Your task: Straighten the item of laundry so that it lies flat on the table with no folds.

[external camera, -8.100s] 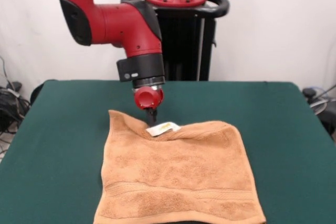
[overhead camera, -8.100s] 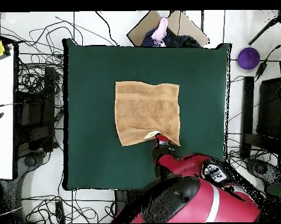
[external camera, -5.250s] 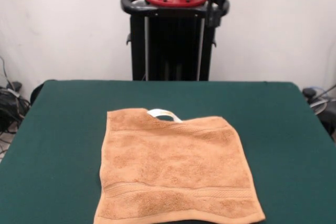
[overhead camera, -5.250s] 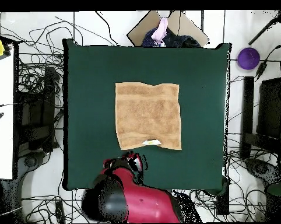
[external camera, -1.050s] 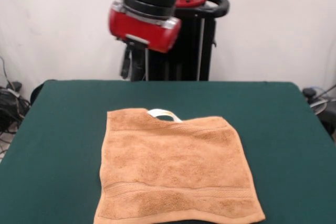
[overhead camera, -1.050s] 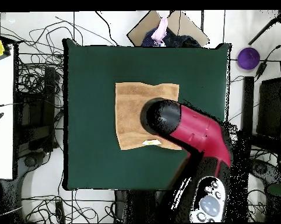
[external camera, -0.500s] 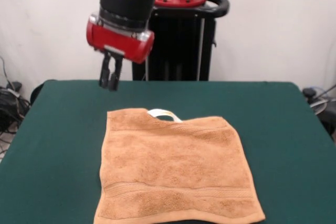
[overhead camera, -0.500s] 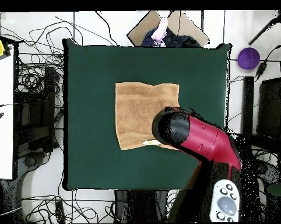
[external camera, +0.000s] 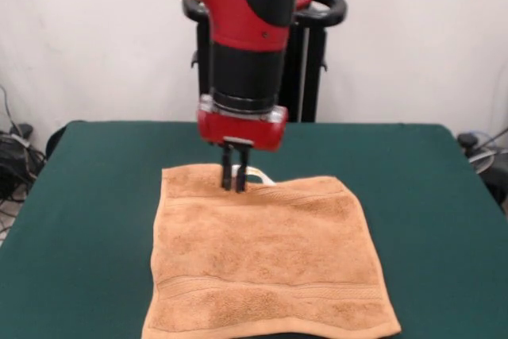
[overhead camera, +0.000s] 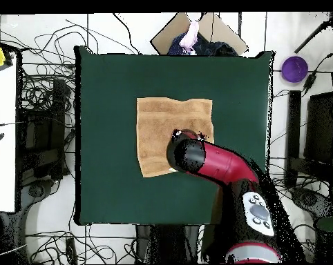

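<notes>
The item of laundry, a peach-orange towel, lies spread on the dark green table, with a border band near its front edge. Its far edge dips slightly beside a small white tag. My gripper points straight down at that far edge, just left of the tag, fingertips above the cloth. The fingers stand a narrow gap apart with nothing between them. From overhead, the towel shows on the table, and my arm covers its lower right part and hides the gripper.
The black pedestal stands behind the table's far edge. Overhead, cables lie on the floor around the table, a white surface is at the left, a cardboard box at the top and a purple object at the right.
The arm has swung from high over the table's far left toward the middle and come down; the fingertips are now above the towel's far edge by the tag. The towel has not moved.
</notes>
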Robot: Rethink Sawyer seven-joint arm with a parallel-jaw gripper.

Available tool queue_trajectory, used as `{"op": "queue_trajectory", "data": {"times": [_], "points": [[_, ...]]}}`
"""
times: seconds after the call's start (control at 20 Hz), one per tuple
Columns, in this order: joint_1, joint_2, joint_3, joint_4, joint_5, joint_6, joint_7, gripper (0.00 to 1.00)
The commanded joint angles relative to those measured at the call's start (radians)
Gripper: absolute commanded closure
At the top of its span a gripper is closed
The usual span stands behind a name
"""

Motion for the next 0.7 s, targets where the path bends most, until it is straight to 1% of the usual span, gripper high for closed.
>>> {"op": "queue_trajectory", "data": {"times": [0.05,0.1,0.2,0.25,0.3,0.4,0.5,0.7], "points": [[0.012,0.006,0.229,0.062,-0.096,0.056,-0.034,1.00],[0.085,-0.003,0.153,0.032,-0.107,0.079,0.007,1.00],[0.174,0.004,0.060,-0.006,-0.128,0.054,0.073,1.00],[0.162,0.005,0.077,0.003,-0.127,0.053,0.074,1.00],[0.116,-0.001,0.131,0.021,-0.131,0.060,0.043,1.00],[0.063,-0.003,0.185,0.031,-0.152,0.060,-0.005,1.00],[0.064,0.012,0.179,0.029,-0.170,0.037,0.007,1.00],[0.075,0.020,0.169,-0.013,-0.195,0.049,0.013,1.00]]}}
